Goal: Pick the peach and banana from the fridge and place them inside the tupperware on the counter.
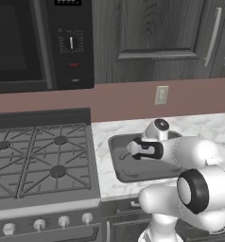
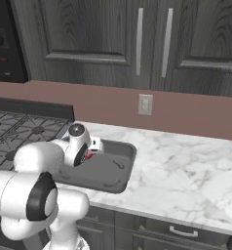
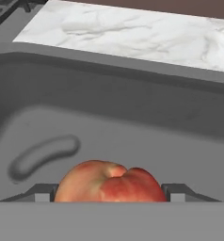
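Hand view showed the peach (image 3: pixel 110 182) lying low inside the tupperware (image 3: pixel 132 94), squarely between the gripper (image 3: pixel 110 193) tips. Its fingers (image 3: pixel 180 192) stood apart, flanking the fruit; whether they touched it was unclear.

Counting what's showing: one peach (image 3: pixel 109 182), one tupperware (image 1: pixel 118 163) sitting on one counter (image 2: pixel 186 166), one stove (image 1: pixel 38 160), one microwave (image 1: pixel 38 42), one wall outlet (image 2: pixel 145 104), and two long cabinet handles (image 2: pixel 139 41).
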Tool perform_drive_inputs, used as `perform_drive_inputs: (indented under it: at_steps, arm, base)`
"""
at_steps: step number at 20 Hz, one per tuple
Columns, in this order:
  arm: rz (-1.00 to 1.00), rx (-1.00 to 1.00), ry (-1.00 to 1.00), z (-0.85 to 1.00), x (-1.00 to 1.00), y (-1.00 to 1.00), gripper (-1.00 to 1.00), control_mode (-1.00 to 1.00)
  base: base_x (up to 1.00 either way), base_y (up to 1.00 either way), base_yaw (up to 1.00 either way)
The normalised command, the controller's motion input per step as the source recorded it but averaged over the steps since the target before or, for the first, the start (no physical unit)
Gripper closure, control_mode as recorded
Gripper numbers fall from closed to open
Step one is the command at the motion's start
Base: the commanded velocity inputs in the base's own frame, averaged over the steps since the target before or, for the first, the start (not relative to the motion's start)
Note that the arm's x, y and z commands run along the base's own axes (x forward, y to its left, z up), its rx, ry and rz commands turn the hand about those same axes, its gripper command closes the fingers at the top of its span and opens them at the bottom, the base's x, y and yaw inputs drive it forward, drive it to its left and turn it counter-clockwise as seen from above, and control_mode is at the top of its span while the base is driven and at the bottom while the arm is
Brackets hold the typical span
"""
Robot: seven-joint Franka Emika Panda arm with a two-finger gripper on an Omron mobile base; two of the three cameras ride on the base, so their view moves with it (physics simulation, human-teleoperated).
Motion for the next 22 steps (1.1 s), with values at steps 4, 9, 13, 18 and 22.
perform_drive_inputs:
  at_steps: [4, 9, 13, 18, 22]
  arm:
    - [0.0, -0.01, 0.0, -0.41, 0.0, 0.11, 1.0, -1.0]
    - [0.0, 0.0, 0.0, 0.0, -0.01, 0.01, -1.0, -1.0]
    - [0.0, 0.0, 0.0, 0.22, -0.13, 0.0, -1.0, -1.0]
    - [0.0, 0.0, 0.0, 0.57, -0.34, 0.0, -1.0, -1.0]
    - [0.0, 0.0, 0.0, 0.76, -0.5, 0.0, -1.0, -1.0]
  base:
    - [0.0, 0.0, 0.0]
    - [0.0, 0.0, 0.0]
    - [0.0, 0.0, 0.0]
    - [0.0, 0.0, 0.0]
    - [0.0, 0.0, 0.0]
